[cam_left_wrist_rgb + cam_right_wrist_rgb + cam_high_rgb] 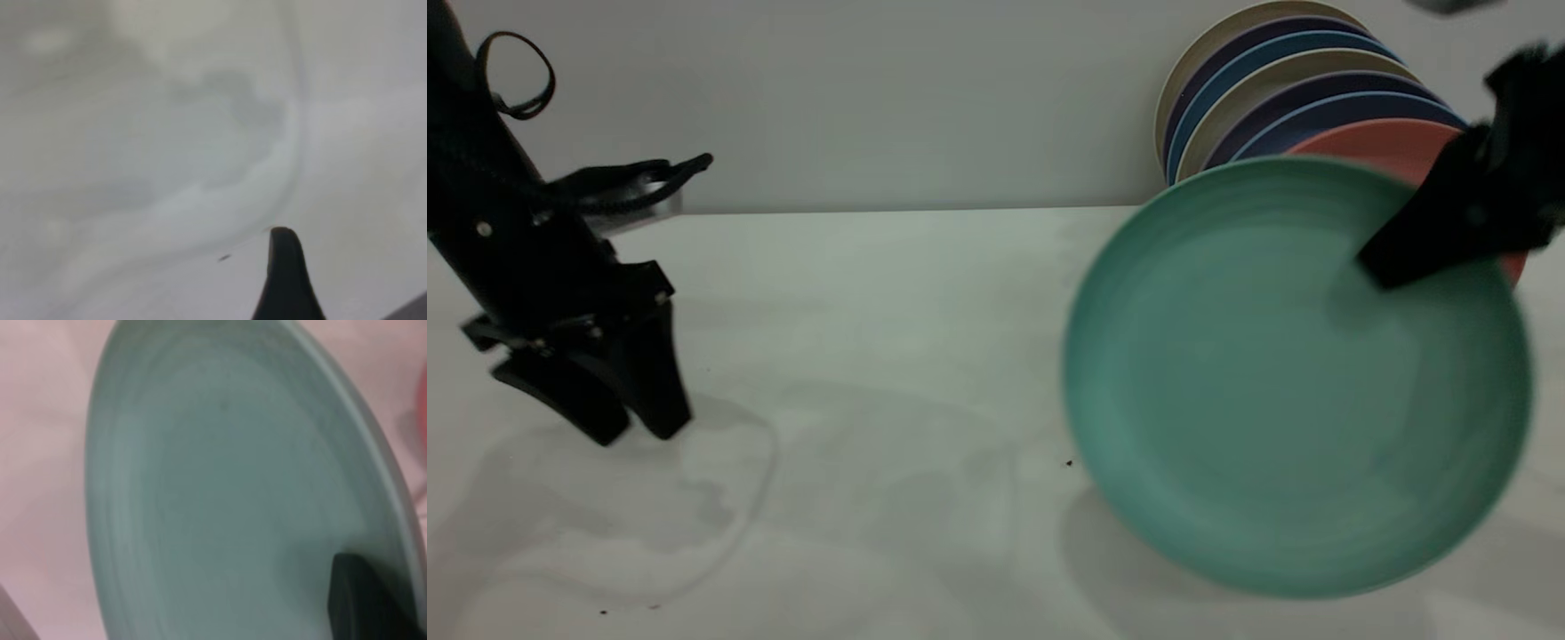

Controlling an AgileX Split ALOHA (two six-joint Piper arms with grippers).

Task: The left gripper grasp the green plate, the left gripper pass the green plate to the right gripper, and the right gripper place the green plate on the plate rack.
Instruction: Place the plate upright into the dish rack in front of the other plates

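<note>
Exterior view, right tool (1392, 258) gripping green plate (1280, 391) rim, face camera-ward

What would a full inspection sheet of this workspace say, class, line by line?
Surface: pale table, faint curved smear near the left arm, a few dark specks.
Job's things: green plate held upright, off the table; plate rack not visible.
Clutter: stack of blue-rimmed plates and a salmon-pink plate standing behind the green one.
Grippers: right gripper clamps the green plate's upper rim; left gripper holds nothing, tips near the table at the far left.
Cables: black cable loop on the left arm.
Surroundings: plain grey wall.
</note>
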